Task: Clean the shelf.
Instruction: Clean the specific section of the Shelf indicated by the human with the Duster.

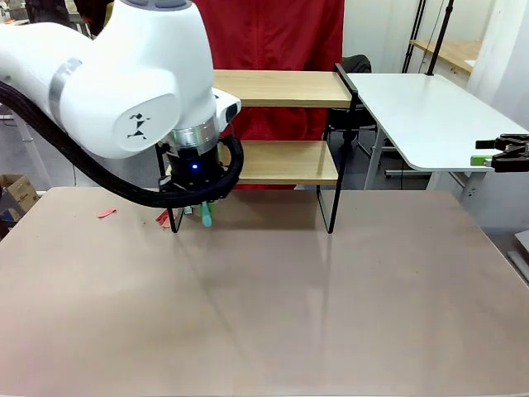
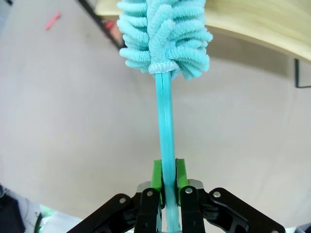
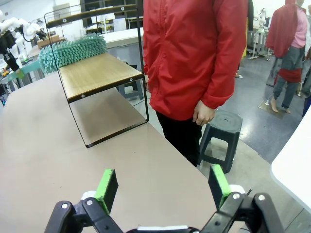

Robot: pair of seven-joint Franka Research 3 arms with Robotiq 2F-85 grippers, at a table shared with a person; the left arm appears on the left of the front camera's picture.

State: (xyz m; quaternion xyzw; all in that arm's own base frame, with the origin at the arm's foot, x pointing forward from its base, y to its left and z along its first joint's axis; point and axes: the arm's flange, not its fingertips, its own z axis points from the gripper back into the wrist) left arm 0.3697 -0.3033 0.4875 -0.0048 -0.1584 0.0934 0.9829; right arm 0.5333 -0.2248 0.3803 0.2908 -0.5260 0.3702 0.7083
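The shelf (image 1: pixel 285 161) stands at the far edge of the brownish table (image 1: pixel 331 314), its two light wooden boards set one above the other in a thin black frame. The left claw (image 1: pixel 197 213) is well above the table just in front of the shelf's left end, and it is clamped on the thin teal handle of a duster (image 2: pixel 165 34). In the left wrist view the green pads (image 2: pixel 156 174) press the handle from both sides, and the fluffy teal head reaches up to the edge of a wooden board. From the right wrist view the duster head lies on the lower board at its far end, under the upper board. Two small red scraps (image 1: pixel 107 212) lie on the table near the left claw. The right claw (image 3: pixel 163 187) hangs off to the table's right side, well apart from the shelf, its jaws spread wide with nothing between them. A person in a red jacket (image 3: pixel 194 53) stands behind the shelf, one hand (image 3: pixel 204 115) hanging at the side, with a dark stool (image 3: pixel 221 128) just beside them.
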